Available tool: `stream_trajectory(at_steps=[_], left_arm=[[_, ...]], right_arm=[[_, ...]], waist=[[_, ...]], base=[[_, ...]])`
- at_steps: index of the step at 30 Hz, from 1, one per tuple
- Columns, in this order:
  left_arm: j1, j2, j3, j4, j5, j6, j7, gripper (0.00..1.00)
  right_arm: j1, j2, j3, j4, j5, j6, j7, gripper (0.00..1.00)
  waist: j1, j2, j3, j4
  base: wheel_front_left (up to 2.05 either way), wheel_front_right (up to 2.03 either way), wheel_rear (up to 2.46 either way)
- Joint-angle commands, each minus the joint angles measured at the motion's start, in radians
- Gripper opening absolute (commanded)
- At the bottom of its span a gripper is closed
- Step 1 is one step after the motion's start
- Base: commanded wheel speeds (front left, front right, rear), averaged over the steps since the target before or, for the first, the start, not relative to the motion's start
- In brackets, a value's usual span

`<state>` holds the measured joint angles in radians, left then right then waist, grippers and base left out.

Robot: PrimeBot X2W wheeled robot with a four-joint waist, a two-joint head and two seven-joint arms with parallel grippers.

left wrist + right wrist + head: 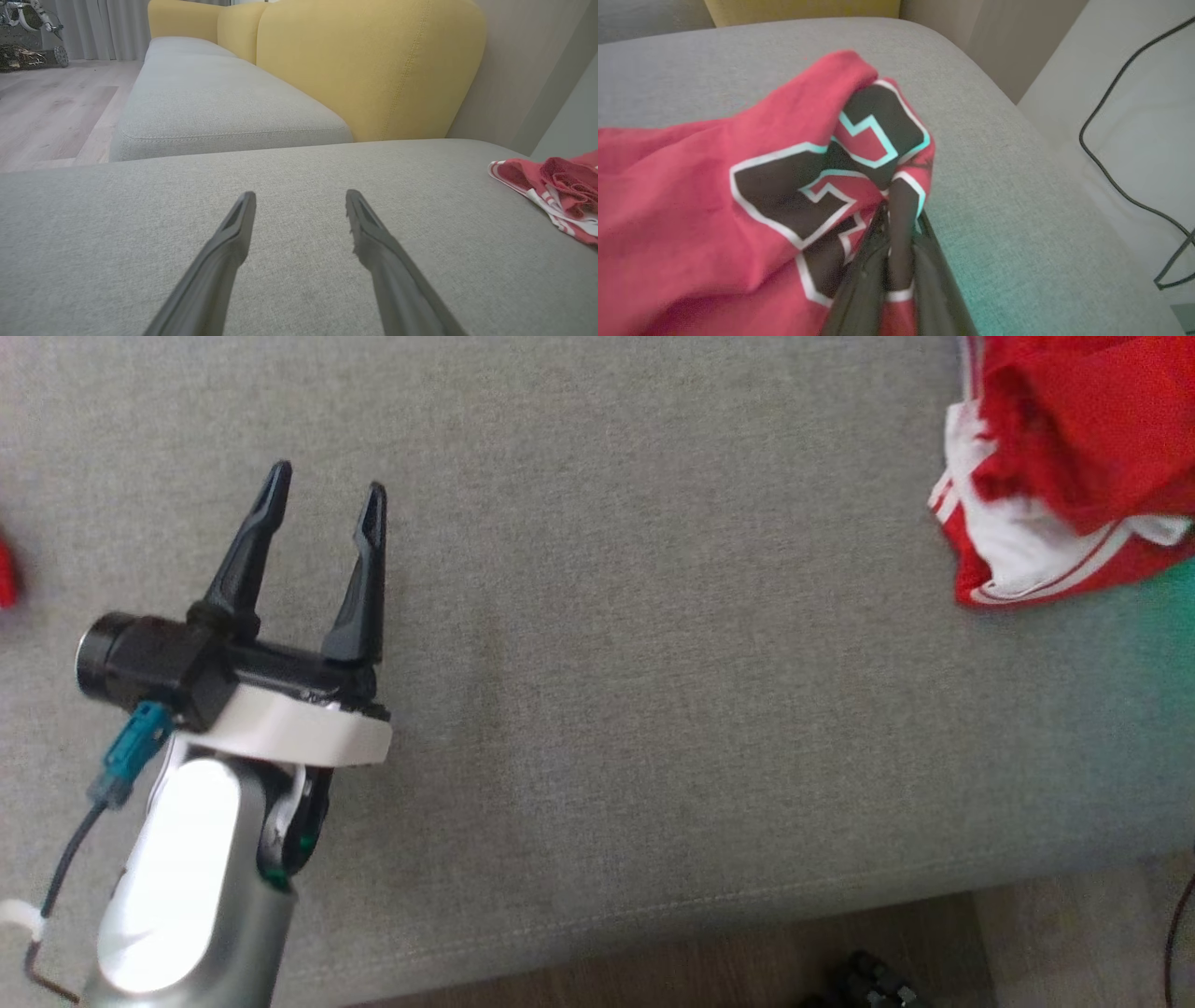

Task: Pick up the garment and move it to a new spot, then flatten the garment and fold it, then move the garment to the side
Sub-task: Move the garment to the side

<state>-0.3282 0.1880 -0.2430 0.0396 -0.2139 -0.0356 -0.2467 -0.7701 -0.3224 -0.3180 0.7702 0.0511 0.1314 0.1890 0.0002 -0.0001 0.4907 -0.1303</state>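
Bare grey cushion (653, 616) is stretching between the left gripper (328, 481) and the bunched garment (1064, 457), a yellow backrest (369, 70) standing beyond it.

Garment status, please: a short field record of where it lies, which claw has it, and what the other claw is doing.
garment: red, white trim, bunched on the grey sofa seat, far right in head view
right claw: shut on a fold of the garment
left claw: open, empty, over bare seat, apart from the garment
folding: not yet done

You get soft, even daylight; glare blows out the left forearm (173, 868); a teal cast stains the sofa seat (971, 252); the garment (691, 210) blurs toward your right wrist view's lower left.
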Motion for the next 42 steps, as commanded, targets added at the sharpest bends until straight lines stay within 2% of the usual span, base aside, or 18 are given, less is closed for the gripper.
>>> stream_trajectory(at_steps=[1,15,19,20,27,32,37,42], left_arm=[[-0.042,0.025,0.029,-0.03,0.008,-0.006,-0.004,1.0],[-0.077,0.044,0.029,-0.023,0.007,-0.011,-0.008,1.0],[-0.072,0.043,0.029,-0.014,0.005,-0.007,-0.01,1.0],[-0.07,0.042,0.028,-0.012,0.004,-0.006,-0.01,1.0],[-0.032,0.039,0.03,0.015,-0.008,0.0,-0.012,1.0],[0.016,0.032,0.04,0.03,-0.019,0.016,-0.013,1.0],[0.069,0.026,0.054,0.04,-0.033,0.032,-0.014,1.0],[0.132,0.029,0.075,0.046,-0.047,0.055,-0.014,1.0]], right_arm=[[-0.04,-0.013,-0.032,0.012,-0.042,-0.001,-0.039,0.0],[-0.136,-0.005,-0.121,0.156,-0.144,-0.001,-0.182,0.02],[-0.137,0.016,-0.136,0.185,-0.16,-0.001,-0.209,0.91],[-0.136,0.024,-0.135,0.189,-0.162,-0.001,-0.218,1.0],[-0.098,0.078,-0.103,0.156,-0.164,-0.001,-0.293,1.0],[-0.015,0.089,-0.073,0.059,-0.139,-0.001,-0.317,1.0],[0.117,0.113,-0.038,-0.128,-0.097,-0.001,-0.294,1.0],[0.287,0.182,0.035,-0.408,-0.048,-0.001,-0.241,1.0]], waist=[[-0.0002,0.0001,0.037,0.016],[-0.0002,0.0001,0.099,0.04],[-0.0002,0.0001,0.083,0.031],[-0.0002,0.0001,0.077,0.029],[-0.0002,0.0001,-0.005,0.005],[-0.0002,0.0001,-0.091,0.007],[-0.0002,0.0001,-0.169,0.025],[-0.0002,0.0001,-0.241,0.051]], base=[[0.0,0.0,0.0],[0.0,0.0,0.0],[0.0,0.0,0.0],[0.0,0.0,0.0],[0.0,0.0,0.0],[0.0,0.0,0.0],[0.0,0.0,0.0],[0.0,0.0,0.0]])
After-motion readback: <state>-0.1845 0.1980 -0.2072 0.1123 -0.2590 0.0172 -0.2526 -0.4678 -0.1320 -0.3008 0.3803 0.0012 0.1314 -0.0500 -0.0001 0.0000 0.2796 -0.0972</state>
